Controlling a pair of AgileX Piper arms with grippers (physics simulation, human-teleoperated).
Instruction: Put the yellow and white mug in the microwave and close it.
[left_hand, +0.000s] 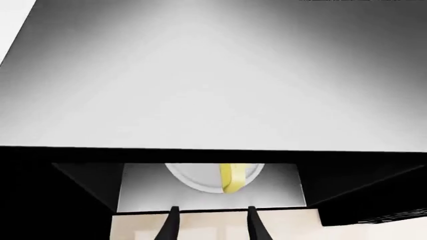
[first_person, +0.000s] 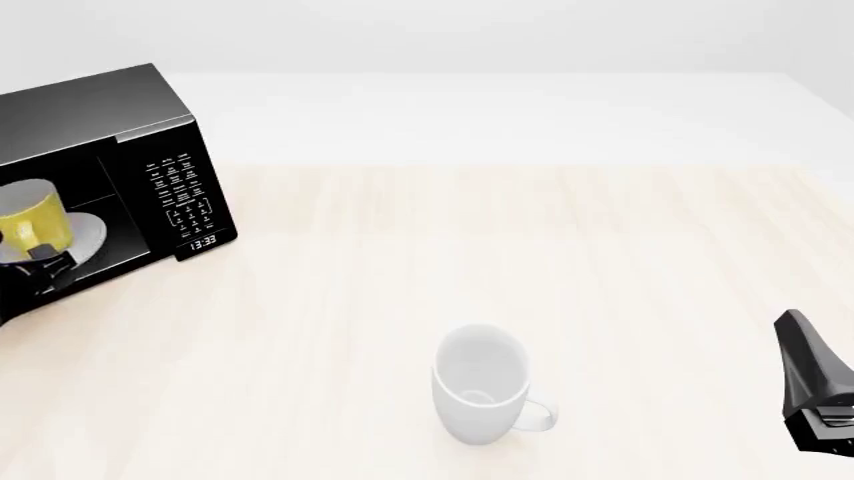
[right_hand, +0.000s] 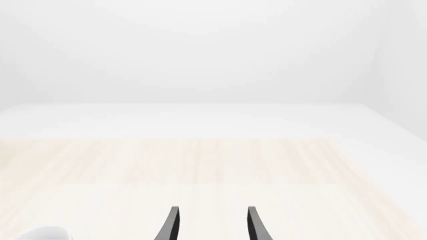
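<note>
The black microwave (first_person: 171, 190) stands at the table's far left with its cavity open. The yellow and white mug (first_person: 30, 218) stands upright on the round white turntable (first_person: 83, 232) inside. In the left wrist view I see the microwave's top (left_hand: 213, 75), and below it the turntable (left_hand: 193, 176) and a yellow part of the mug (left_hand: 231, 178). My left gripper (first_person: 46, 260) is open and empty just outside the cavity mouth; it also shows in the left wrist view (left_hand: 213, 225). My right gripper (first_person: 817, 395) is open and empty at the right edge. The door is not clearly visible.
A larger all-white mug (first_person: 483, 385) stands upright at the front middle of the table, handle to the right; its rim shows in the right wrist view (right_hand: 41, 233). The light wooden tabletop (first_person: 534, 240) runs back to a white wall.
</note>
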